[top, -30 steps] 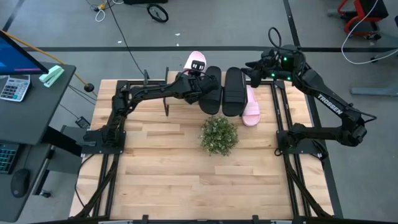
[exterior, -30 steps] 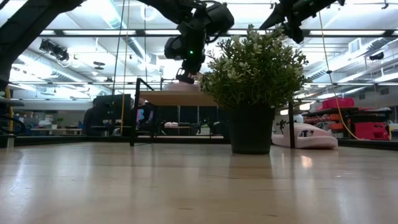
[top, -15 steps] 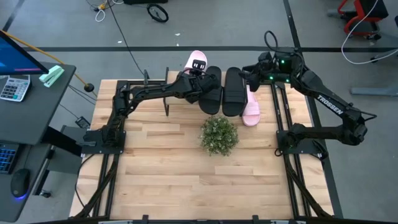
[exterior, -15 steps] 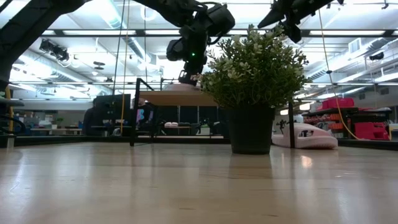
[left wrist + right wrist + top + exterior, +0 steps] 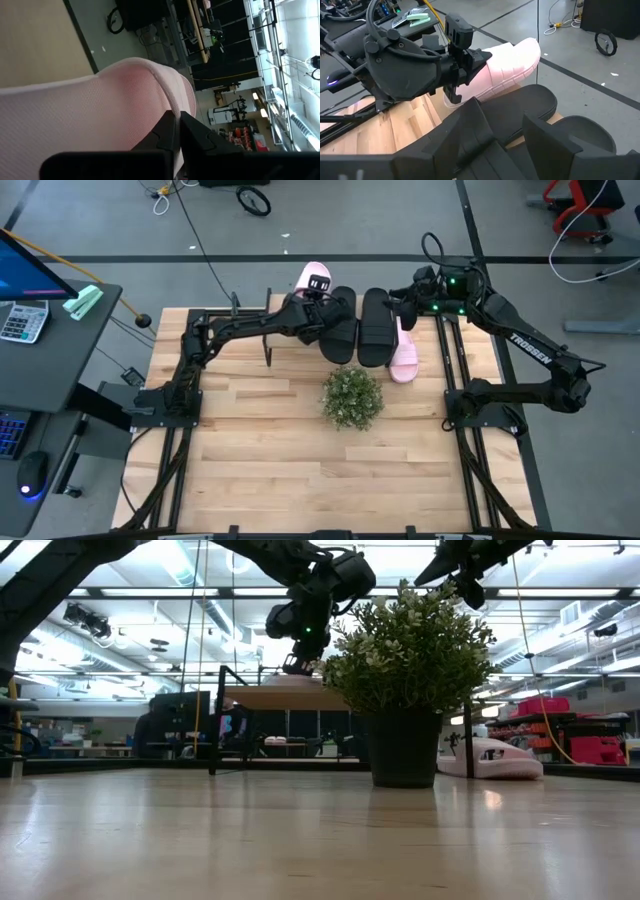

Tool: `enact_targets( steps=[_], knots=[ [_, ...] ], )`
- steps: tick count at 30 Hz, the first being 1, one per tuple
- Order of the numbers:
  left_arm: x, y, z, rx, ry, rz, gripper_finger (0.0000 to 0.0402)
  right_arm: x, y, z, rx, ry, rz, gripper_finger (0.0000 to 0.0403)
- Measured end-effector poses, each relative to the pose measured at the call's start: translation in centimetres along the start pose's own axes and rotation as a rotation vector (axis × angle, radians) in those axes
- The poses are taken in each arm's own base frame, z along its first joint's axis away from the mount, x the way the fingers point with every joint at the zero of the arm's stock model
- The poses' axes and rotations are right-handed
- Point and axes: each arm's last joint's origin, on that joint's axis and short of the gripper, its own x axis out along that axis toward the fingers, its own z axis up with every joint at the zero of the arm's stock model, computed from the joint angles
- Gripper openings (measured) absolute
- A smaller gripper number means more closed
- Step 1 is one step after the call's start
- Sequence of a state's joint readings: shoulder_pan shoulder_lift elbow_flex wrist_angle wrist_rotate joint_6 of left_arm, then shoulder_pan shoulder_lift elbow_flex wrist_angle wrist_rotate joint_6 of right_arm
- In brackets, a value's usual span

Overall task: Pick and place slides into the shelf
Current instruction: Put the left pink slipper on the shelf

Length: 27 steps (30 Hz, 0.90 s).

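Observation:
My left gripper is at the table's far edge, shut on a pale pink slide that reaches out past that edge. In the low view the shelf shows its light wood top under this gripper. Two black slides lie side by side to the right of the pink one. The second pink slide lies on the table beside them, by a shelf leg. My right gripper hovers open above the right black slide, touching nothing. My left gripper pinches the pale pink slide between its two fingers, by the strap, around the slide's middle. The fingers come slanting from the table's left and near side, roughly along the slide. Whether the slide rests on the shelf top cannot be told.
A potted green plant stands mid-table, in front of the slides, and hides part of the shelf in the low view. Black frame rails run along both table sides. The slatted tabletop's near half is bare wood.
My right gripper has moved a little toward the table's near side, closer over the right black slide, staying open. My left gripper has kept its hold on the pink slide with hardly any shift.

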State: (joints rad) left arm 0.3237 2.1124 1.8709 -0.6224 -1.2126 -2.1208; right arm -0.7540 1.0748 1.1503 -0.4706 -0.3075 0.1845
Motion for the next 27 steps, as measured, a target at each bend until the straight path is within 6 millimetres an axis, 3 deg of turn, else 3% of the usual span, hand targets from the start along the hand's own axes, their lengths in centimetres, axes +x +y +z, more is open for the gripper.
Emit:
enact_targets(
  steps=[23,27],
  knots=[
    [-0.10,0.00,-0.09,-0.009,0.014,0.004,0.0021,0.00,0.00,-0.01,-0.001,0.001,0.000,0.0219],
    [-0.10,0.00,-0.09,-0.009,0.015,0.005,0.0038,0.00,0.00,0.00,-0.001,0.000,0.000,0.0219]
  ],
)
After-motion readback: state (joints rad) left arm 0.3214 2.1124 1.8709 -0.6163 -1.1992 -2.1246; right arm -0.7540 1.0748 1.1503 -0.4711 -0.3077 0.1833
